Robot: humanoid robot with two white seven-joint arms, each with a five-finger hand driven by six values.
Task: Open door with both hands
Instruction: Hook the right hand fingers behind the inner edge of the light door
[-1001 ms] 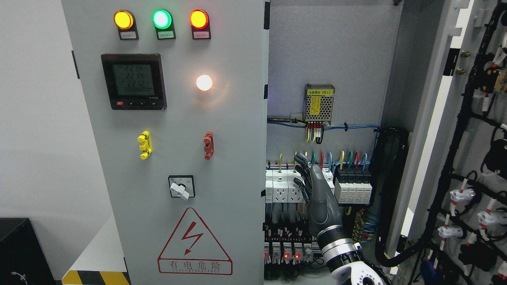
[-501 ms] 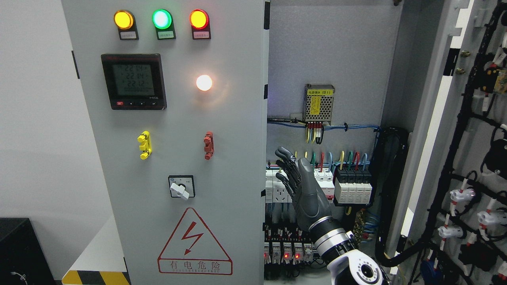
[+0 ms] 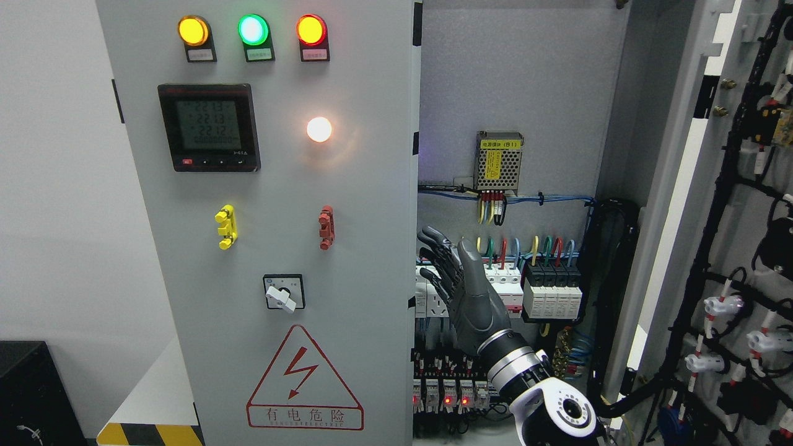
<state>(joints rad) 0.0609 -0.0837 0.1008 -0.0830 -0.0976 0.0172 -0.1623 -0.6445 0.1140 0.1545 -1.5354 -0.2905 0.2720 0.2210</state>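
The pale grey metal cabinet door (image 3: 260, 235) carries round amber (image 3: 193, 31), green (image 3: 253, 30) and red (image 3: 311, 30) lamps, a glowing white lamp (image 3: 319, 129), a black-framed meter with a grey-green screen (image 3: 209, 127), a yellow plastic clip (image 3: 225, 227), a red plastic clip (image 3: 326, 227) and a red-outlined triangular lightning warning sign (image 3: 303, 379). Below it shows a yellow-and-black striped band (image 3: 148, 433). The dark grey right hand (image 3: 461, 282) has a silver-ringed wrist, in front of white and black breakers (image 3: 545, 291) with yellow, green, red and blue wires.
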